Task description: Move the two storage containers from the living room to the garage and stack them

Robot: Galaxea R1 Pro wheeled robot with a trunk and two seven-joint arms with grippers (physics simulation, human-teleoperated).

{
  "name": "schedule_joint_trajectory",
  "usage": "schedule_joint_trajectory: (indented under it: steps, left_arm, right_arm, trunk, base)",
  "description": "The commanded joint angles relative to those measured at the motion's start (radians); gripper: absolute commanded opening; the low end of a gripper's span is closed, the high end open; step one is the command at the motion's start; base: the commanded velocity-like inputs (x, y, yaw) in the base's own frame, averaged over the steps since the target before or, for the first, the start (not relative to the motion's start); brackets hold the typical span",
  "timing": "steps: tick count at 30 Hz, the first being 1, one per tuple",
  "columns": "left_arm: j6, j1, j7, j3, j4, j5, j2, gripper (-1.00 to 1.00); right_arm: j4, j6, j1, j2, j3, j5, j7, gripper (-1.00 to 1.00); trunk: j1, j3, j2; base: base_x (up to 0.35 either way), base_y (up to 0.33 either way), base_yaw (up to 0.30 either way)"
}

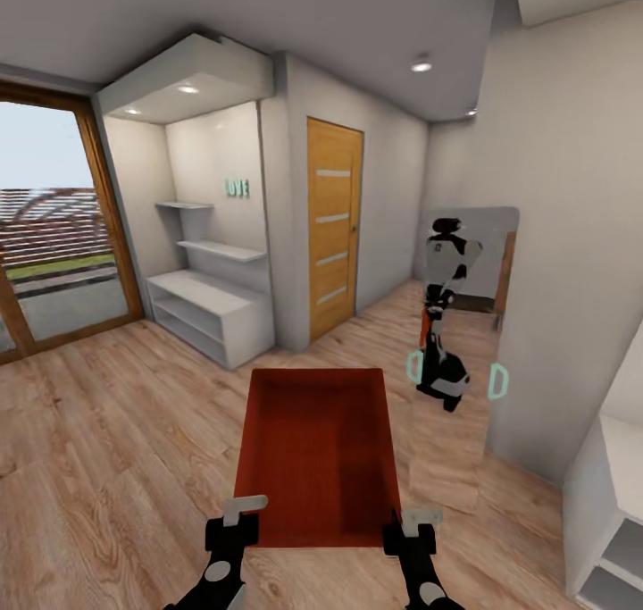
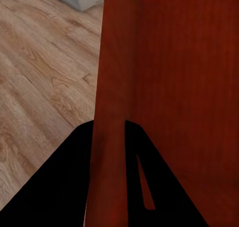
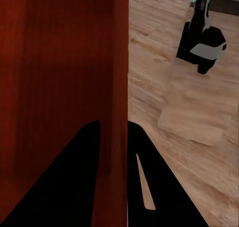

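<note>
Now holding one red-orange storage container (image 1: pixel 317 454) out front at about waist height, open top up, over the light wood plank floor (image 1: pixel 107 449) of the living room. Left gripper (image 1: pixel 234 528) clamped on the near left wall, right gripper (image 1: pixel 409 531) clamped on the near right wall; in each wrist view a thin red wall runs between two dark fingers (image 2: pixel 64 187) (image 3: pixel 69 182). Beyond the container, a white shelf unit (image 1: pixel 210 311) in a niche, with small teal letters on its back wall reading "LOVE" (image 1: pixel 237 187). Just right of that, a closed wooden door (image 1: pixel 333 226) with pale horizontal strips. Farther right, a mirror (image 1: pixel 464 306) reflecting the robot. Far left, a wood-framed glass door (image 1: pixel 54 226). Lower right, edge of white shelving (image 1: pixel 616 503).
</note>
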Motion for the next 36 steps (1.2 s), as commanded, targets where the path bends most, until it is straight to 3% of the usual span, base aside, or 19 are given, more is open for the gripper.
schedule_joint_trajectory:
  steps: [1,20,36]
  left_arm:
    - [0.073,-0.001,0.007,-0.009,0.004,0.020,0.000,-1.00]
    - [0.072,-0.001,0.007,-0.009,0.004,0.020,0.000,-1.00]
    - [0.072,-0.001,0.007,-0.009,0.004,0.020,0.000,-1.00]
  right_arm:
    - [-0.006,-0.049,-0.002,0.000,-0.005,-0.015,-0.021,-1.00]
    - [-0.006,-0.049,-0.002,0.000,-0.005,-0.014,-0.021,-1.00]
    - [-0.006,-0.049,-0.002,0.000,-0.005,-0.015,-0.021,-1.00]
  trunk:
    - [0.001,-0.002,-0.002]
    - [0.001,0.000,-0.002]
    - [0.001,0.000,-0.002]
  base:
    - [0.321,0.000,0.237]
    - [0.321,0.000,0.276]
    - [0.321,0.000,0.027]
